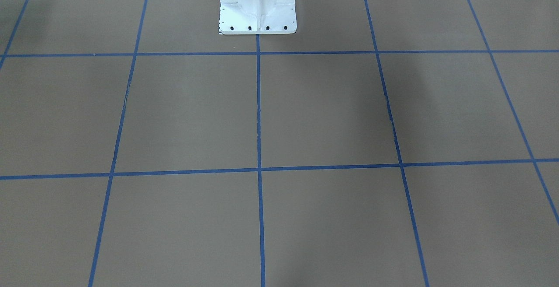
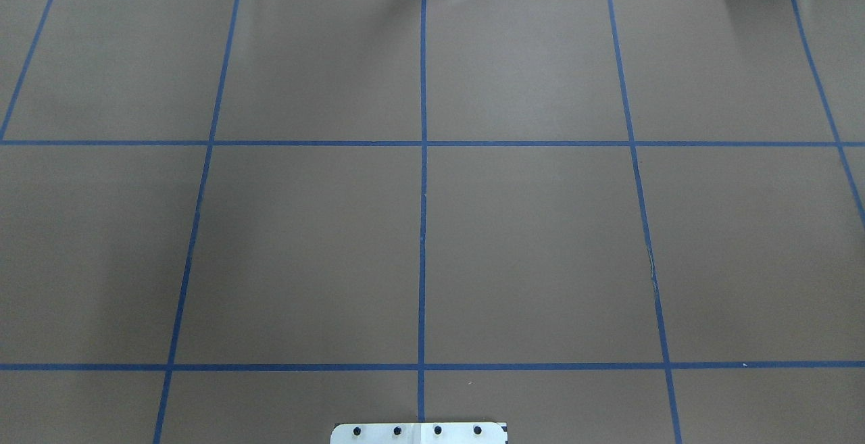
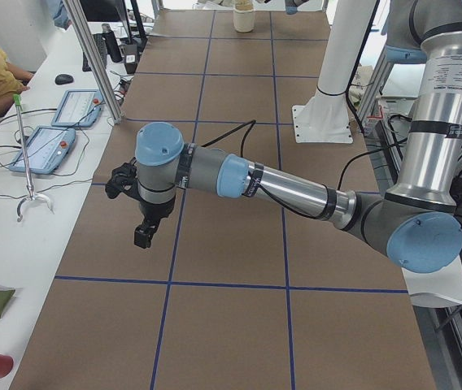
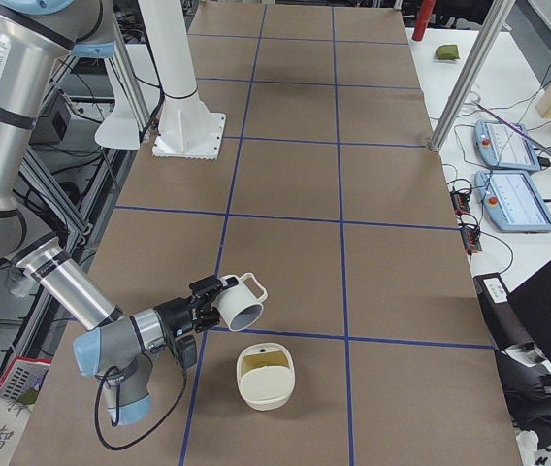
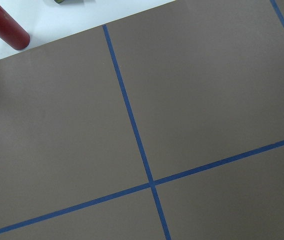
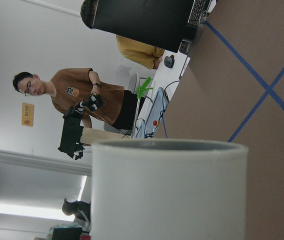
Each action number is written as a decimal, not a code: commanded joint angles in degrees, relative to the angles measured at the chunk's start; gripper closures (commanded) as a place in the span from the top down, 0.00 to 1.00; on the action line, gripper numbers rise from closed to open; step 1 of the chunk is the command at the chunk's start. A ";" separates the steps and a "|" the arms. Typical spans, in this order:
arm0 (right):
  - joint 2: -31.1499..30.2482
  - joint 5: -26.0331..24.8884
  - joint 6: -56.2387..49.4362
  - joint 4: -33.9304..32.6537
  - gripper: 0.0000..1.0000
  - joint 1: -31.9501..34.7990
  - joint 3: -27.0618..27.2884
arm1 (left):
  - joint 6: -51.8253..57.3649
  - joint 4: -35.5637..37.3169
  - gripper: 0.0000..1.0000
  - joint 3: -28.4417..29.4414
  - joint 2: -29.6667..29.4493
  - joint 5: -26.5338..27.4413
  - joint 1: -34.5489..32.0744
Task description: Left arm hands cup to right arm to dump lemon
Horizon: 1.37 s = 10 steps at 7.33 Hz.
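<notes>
Just by the bowl, the cup hangs tipped at the right gripper, jaw spread untellable: dumping step; next, probably tip further.

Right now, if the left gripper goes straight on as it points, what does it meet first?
Probably the brown table, near a blue tape crossing: the left gripper points down and nothing shows beneath it.

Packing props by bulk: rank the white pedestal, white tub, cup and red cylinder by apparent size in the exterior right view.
1. white pedestal
2. white tub
3. cup, slightly smaller
4. red cylinder, far off and cropped, so unsure
</notes>
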 commanded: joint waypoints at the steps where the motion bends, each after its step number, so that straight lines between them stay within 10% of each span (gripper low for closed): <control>1: -0.81 6.17 -20.29 -0.19 0.00 0.10 -0.06 | 0.00 0.00 1.00 0.41 0.14 0.03 0.01; 7: -0.82 8.75 -68.15 -23.68 0.00 3.97 10.45 | 0.09 0.09 1.00 1.38 0.84 -0.06 0.01; 10: 5.21 7.61 -69.17 -41.72 0.00 3.97 20.67 | 0.01 0.17 1.00 1.38 0.85 -0.06 0.01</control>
